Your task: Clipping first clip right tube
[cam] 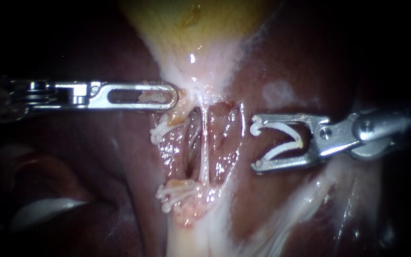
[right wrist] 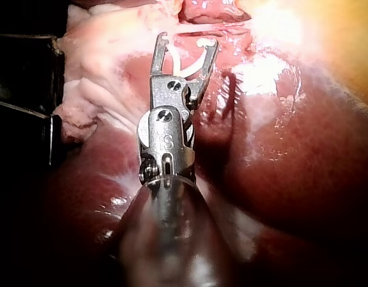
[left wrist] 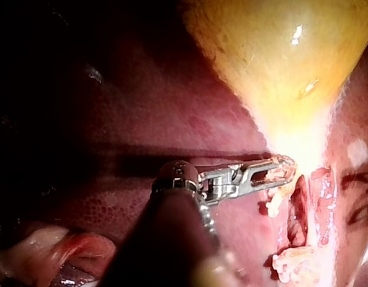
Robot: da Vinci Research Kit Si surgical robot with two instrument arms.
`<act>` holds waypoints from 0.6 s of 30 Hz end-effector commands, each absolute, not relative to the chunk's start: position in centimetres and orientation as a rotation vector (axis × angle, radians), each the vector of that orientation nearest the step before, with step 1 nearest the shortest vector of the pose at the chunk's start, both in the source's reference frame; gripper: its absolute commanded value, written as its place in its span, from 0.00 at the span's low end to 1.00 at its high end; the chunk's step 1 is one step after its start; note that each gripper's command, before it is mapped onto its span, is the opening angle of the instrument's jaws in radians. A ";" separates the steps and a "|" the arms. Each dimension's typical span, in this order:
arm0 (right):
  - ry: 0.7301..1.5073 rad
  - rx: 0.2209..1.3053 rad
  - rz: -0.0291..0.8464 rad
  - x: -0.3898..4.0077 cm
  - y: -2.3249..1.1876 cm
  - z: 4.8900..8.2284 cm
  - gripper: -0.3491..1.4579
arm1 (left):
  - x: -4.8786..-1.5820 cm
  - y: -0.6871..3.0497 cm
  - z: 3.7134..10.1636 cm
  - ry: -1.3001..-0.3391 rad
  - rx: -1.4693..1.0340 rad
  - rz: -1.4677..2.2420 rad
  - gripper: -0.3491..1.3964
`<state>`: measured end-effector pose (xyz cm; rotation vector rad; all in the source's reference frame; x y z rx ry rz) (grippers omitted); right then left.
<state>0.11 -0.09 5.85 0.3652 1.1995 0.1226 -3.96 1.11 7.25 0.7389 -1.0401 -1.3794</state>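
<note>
Endoscope view: the left instrument point(cam: 170, 95) comes in level, and its hand is clenched on pale tissue at the neck of the yellow gallbladder point(cam: 191, 19); a scrap of that tissue shows through the slot in the hand. Below it, white clips, an upper clip point(cam: 160, 129) and a lower group point(cam: 177, 192), sit on the left side of the opened field. Just beside them runs the bare right tube point(cam: 204, 147), a thin pale strand. The right instrument point(cam: 257, 145) holds its hand spread wide, grasping an open white clip point(cam: 278, 152) seated between the two halves. The mouth of this clip faces the right tube but stands apart from it, with dark red liver point(cam: 120, 181) around.

Left wrist view: the left instrument point(left wrist: 279, 167) grips the pale neck where the gallbladder point(left wrist: 279, 54) narrows, with the set clips below its tip.

Right wrist view: the right instrument point(right wrist: 187, 42) carries the open clip point(right wrist: 181, 70) in its spread hand, above glistening liver point(right wrist: 279, 167), pale tissue ahead of it.
</note>
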 end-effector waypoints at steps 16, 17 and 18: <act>1.200 0.366 0.122 0.11 -0.11 5.83 0.47 | -3.74 1.18 6.90 -1.030 0.755 -1.386 0.00; 1.200 0.366 0.122 0.11 -0.11 5.83 0.47 | -3.72 1.18 6.85 -1.028 0.757 -1.387 0.00; 1.200 0.366 0.122 0.12 -0.11 5.83 0.47 | -3.69 1.19 6.80 -1.027 0.759 -1.388 0.00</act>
